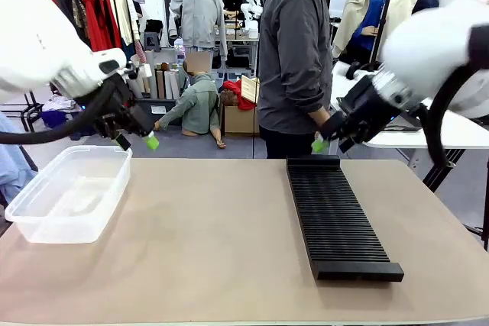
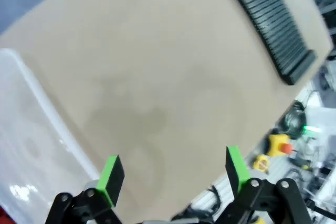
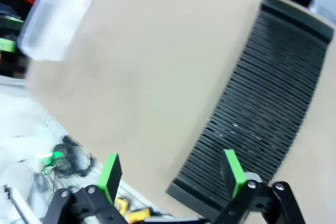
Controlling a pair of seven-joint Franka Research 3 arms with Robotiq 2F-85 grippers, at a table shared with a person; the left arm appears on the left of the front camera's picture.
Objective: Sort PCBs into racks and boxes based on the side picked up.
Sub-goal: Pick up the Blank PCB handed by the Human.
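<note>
The long black ribbed rack (image 1: 337, 215) lies on the right half of the table, running from the far edge toward me; it shows as rack (image 2: 270, 17) in the left wrist view and as rack (image 3: 262, 108) in the right wrist view. The clear plastic box (image 1: 69, 191) stands at the table's left, also seen as box (image 2: 31, 145) and box (image 3: 55, 17). My left gripper (image 1: 141, 141) hovers open beside the box's near end, nothing between its fingers. My right gripper (image 1: 325, 141) hangs open by the rack's near end, also empty. No PCBs are in view.
A person in a grey jacket (image 1: 294, 51) stands at the table's far edge, behind the rack. The tan tabletop (image 1: 214, 242) stretches bare between box and rack. A white side table (image 1: 428, 131) stands at the right, and a clothed mannequin torso sits on the floor beyond.
</note>
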